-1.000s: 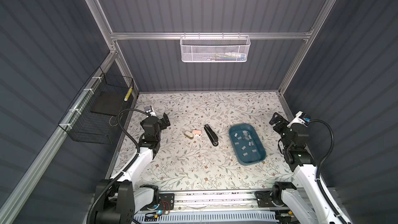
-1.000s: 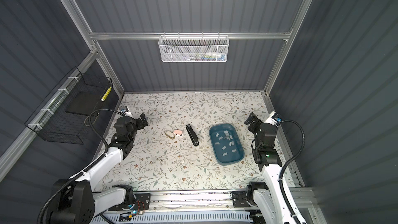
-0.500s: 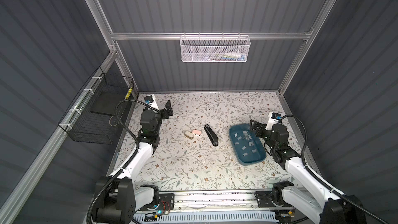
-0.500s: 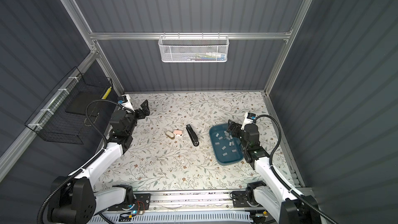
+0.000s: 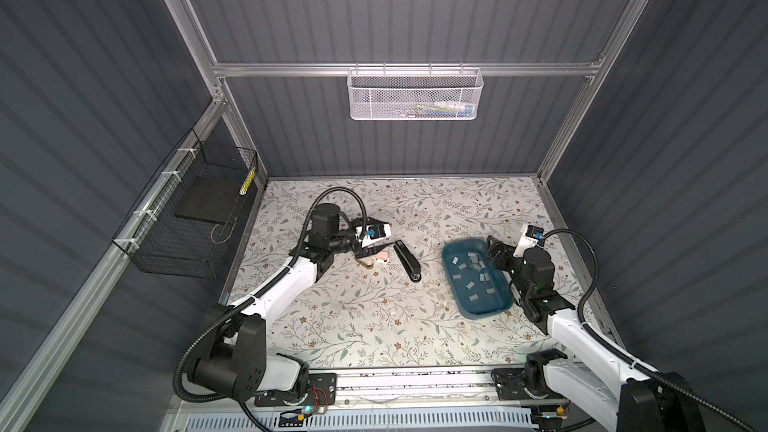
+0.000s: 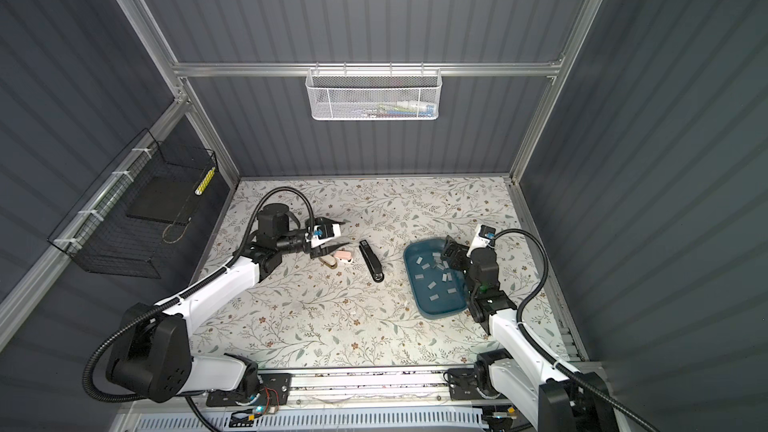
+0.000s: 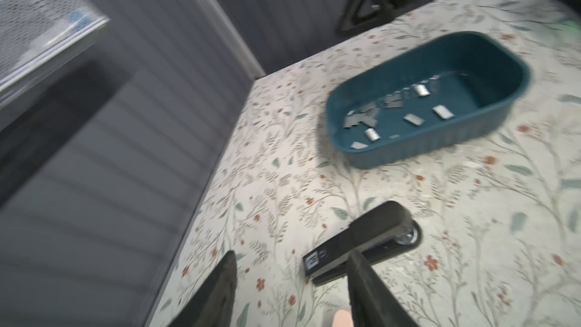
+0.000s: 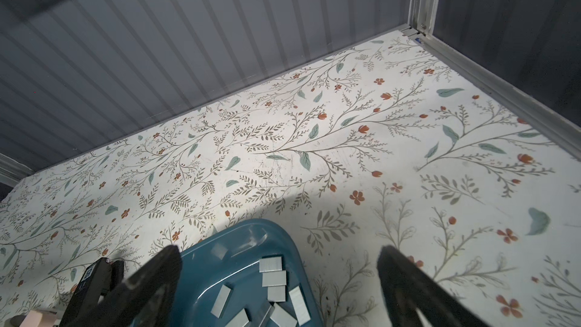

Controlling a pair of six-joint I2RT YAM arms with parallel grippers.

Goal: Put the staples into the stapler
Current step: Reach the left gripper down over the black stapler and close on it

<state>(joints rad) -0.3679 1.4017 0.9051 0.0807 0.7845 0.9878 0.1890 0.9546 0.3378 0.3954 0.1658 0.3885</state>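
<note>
Several grey staples [image 5: 473, 272] [image 6: 436, 274] [image 7: 390, 105] [image 8: 273, 278] lie loose in a teal tray [image 5: 482, 314] [image 6: 436, 317] [image 7: 440, 143] [image 8: 251, 224]. A black stapler [image 5: 407, 261] [image 6: 371, 261] [image 7: 361, 240] [image 8: 91, 281] lies shut on the floral mat. Left of it are a small pink stapler [image 5: 380, 258] [image 6: 344, 257] [image 7: 341, 320] and a tan one [image 5: 365, 263] [image 6: 328, 261]. My left gripper [image 5: 388, 236] [image 6: 343, 235] [image 7: 292, 256] hovers over the pink stapler, jaws apart, only mat between them. My right gripper [image 5: 496, 251] [image 6: 453, 253] [image 8: 279, 253] stands wide open over the tray's far end.
A white mesh basket [image 5: 415, 95] hangs on the back wall. A black wire basket [image 5: 187, 218] hangs on the left wall. Grey walls and aluminium posts close in the mat on three sides.
My left arm swung right from the mat's left edge to the small staplers, and its jaws narrowed. My right arm moved in from the right edge to the tray, still wide open.
</note>
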